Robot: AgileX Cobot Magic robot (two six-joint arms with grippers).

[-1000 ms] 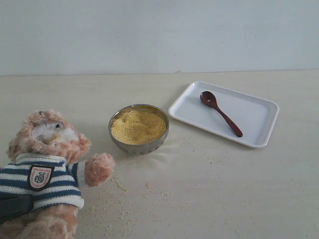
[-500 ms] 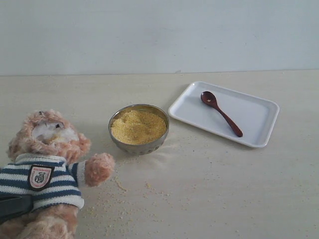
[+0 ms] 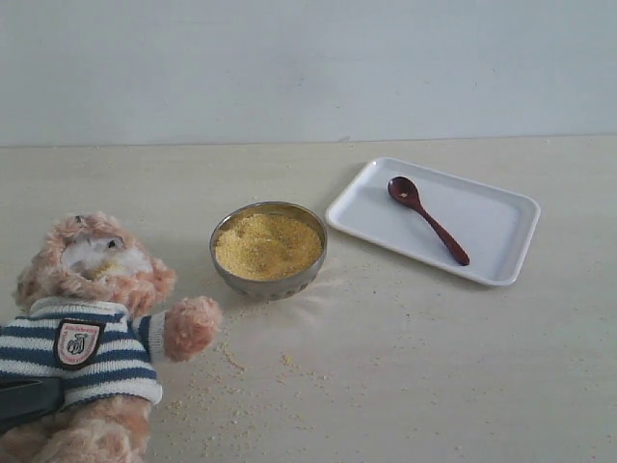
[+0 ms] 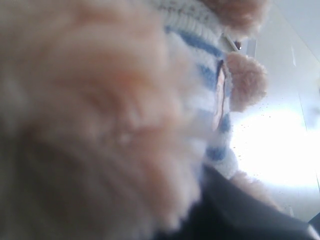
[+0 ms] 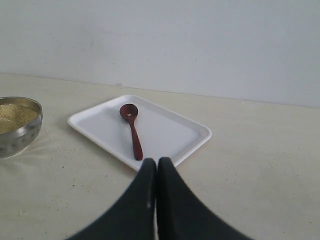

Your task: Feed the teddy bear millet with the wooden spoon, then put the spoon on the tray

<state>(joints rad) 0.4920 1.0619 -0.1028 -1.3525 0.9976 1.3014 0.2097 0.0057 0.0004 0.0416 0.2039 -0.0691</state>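
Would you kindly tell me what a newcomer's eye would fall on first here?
The fluffy teddy bear in a striped shirt fills the exterior view's lower left. Mid-table stands a metal bowl heaped with yellow millet, loose grains scattered in front. To its right, the wooden spoon lies on the white tray.

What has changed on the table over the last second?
Nothing visibly changed. The wooden spoon lies on the tray as before, and the millet and the teddy bear are where they were.
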